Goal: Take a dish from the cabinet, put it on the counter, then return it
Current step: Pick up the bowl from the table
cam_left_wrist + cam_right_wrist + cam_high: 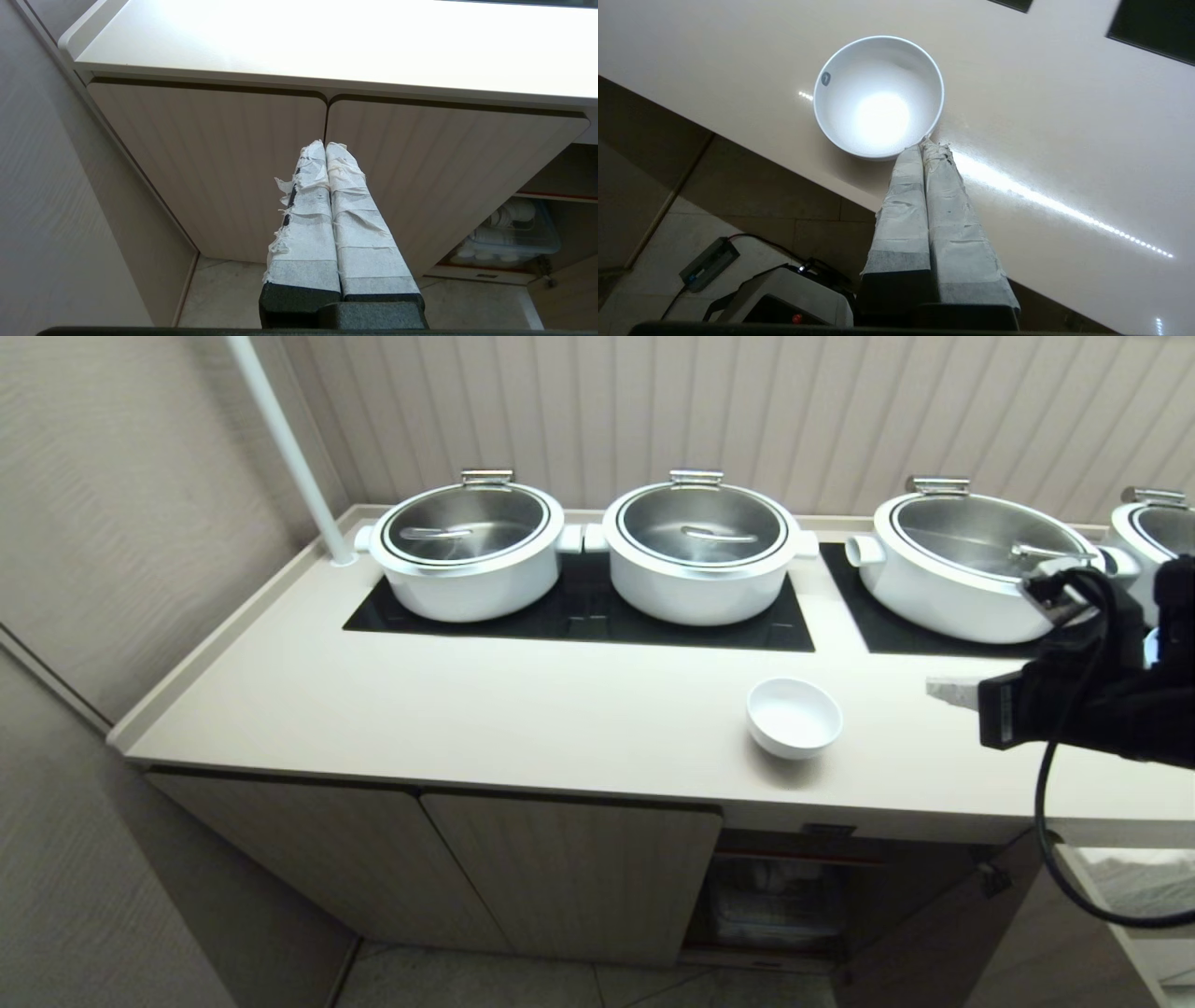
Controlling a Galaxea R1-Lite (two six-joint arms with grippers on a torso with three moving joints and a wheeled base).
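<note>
We are holding our right gripper (923, 145) above the counter (523, 709), its taped fingers pressed together and gripping nothing. The dish (879, 95) is standing upright on the counter just ahead of our fingertips, near the front edge; from the wrist the tips seem to be meeting its rim, but in the head view the right gripper (945, 691) is sitting apart from the dish (794, 716), off to its right.

We are judging this small white ceramic bowl as light, rigid, glazed and slippery, and breakable if dropped. The rim looks like the best hold, one finger inside the wall and one outside, so the fingers would need parting first.

Below and ahead of the gripper, the cabinet (775, 896) is standing open. Our left gripper (325, 148) is parked low before the shut cabinet doors (210, 168), fingers together.
</note>
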